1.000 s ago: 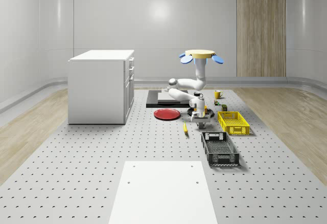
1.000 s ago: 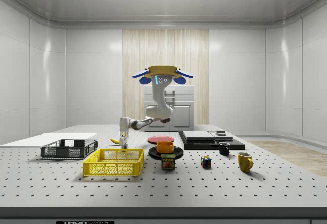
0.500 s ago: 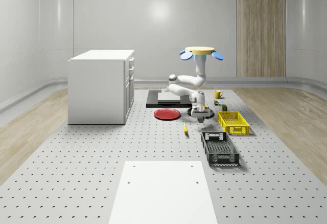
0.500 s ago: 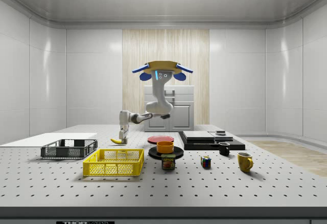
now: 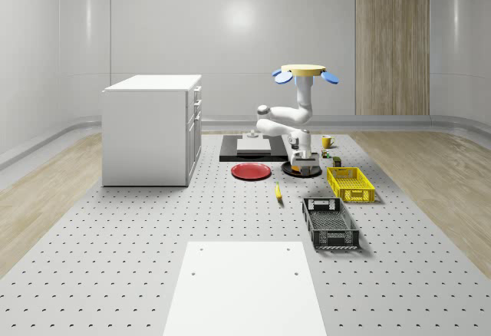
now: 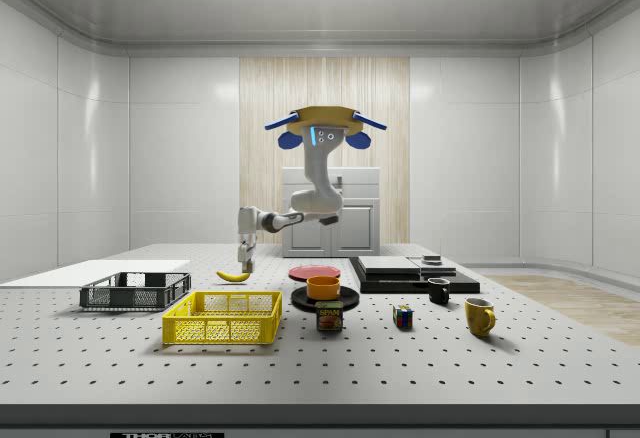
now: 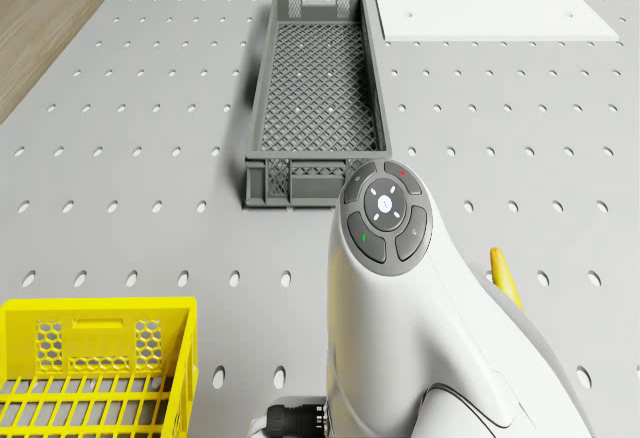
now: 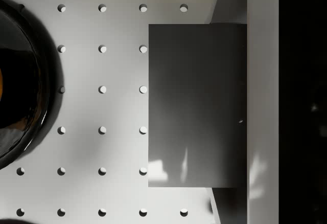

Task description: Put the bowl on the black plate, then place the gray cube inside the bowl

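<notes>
Bowl (image 6: 323,286) on black plate (image 6: 345,301), fingers (image 6: 245,257) clamp gray cube (image 8: 196,104), drone (image 6: 322,124) hovers above.

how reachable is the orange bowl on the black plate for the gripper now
Likely yes: drone hovers over the table, gripper hangs beside the round black plate, orange bowl open, unobstructed.

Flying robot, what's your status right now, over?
Drone hovering over table. Fingers shut on gray cube, beside black plate. Bowl sits on plate.

Orange bowl (image 6: 323,286), black plate (image 6: 325,301)
</notes>
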Robot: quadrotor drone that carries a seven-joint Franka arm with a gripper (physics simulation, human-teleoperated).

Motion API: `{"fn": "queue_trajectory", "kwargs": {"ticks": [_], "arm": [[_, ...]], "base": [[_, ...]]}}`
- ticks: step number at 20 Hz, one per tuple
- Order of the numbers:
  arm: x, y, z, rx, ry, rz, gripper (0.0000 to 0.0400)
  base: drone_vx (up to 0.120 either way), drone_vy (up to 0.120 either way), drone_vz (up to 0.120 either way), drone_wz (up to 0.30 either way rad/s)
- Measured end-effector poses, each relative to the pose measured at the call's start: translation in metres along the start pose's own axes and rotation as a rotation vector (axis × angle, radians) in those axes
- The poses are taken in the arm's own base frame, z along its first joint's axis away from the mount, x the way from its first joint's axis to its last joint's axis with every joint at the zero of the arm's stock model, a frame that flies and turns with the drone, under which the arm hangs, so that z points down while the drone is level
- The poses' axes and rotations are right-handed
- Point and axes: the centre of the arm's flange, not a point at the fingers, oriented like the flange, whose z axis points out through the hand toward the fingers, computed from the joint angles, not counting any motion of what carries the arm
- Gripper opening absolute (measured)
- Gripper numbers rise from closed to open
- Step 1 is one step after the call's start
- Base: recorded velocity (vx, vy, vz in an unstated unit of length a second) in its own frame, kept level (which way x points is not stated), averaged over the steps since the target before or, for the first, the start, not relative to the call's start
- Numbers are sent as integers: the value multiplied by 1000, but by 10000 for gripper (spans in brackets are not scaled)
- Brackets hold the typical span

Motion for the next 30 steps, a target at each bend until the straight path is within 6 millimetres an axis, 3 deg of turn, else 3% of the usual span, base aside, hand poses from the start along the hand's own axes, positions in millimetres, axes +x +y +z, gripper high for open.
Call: {"fn": "queue_trajectory", "kwargs": {"ticks": [30], "arm": [[0,0,0,0,0,0,250]], "base": [[-113,4,9,0]]}}
